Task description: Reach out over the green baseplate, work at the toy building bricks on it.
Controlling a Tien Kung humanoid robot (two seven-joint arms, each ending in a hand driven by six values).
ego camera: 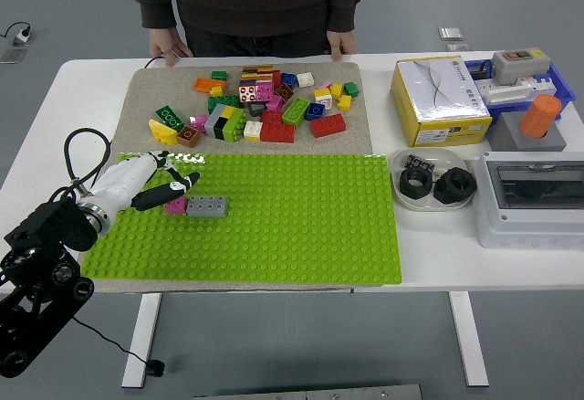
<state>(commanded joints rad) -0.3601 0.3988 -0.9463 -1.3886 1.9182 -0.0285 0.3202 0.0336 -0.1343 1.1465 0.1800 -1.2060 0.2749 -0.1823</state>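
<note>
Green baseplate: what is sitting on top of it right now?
On the green baseplate sit a grey brick and, at its left end, a pink brick. The left hand reaches over the pink brick and covers part of it; whether the bricks are joined is unclear.
</note>
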